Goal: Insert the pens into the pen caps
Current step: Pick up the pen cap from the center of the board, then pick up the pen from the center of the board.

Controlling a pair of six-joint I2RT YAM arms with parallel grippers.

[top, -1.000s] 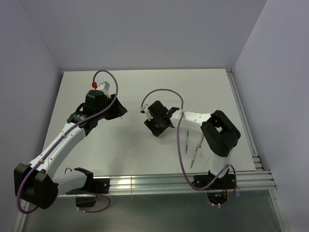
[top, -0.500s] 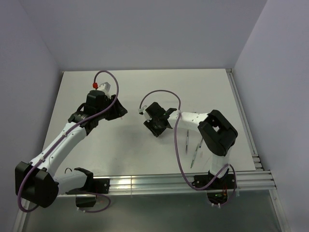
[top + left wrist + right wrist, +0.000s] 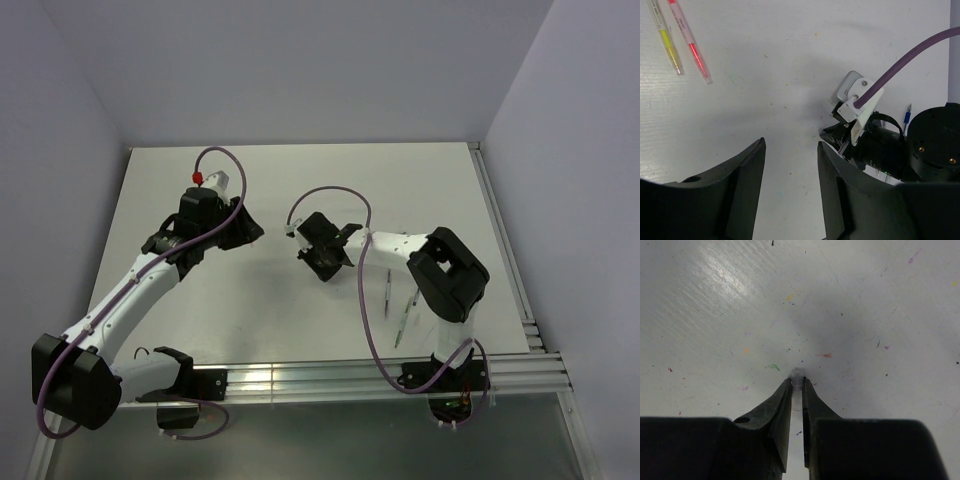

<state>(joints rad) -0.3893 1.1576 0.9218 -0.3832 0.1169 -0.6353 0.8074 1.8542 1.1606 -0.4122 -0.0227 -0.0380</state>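
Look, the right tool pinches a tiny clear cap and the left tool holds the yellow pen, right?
Not quite. The left tool holds nothing; the left wrist view shows the yellow pen lying on the table. The right tool does pinch the clear cap.

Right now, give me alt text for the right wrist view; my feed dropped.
The right gripper pinches a small clear pen cap between its dark fingertips, the cap's end poking out just past them. Beneath is the white table, scratched and flecked with coloured specks.
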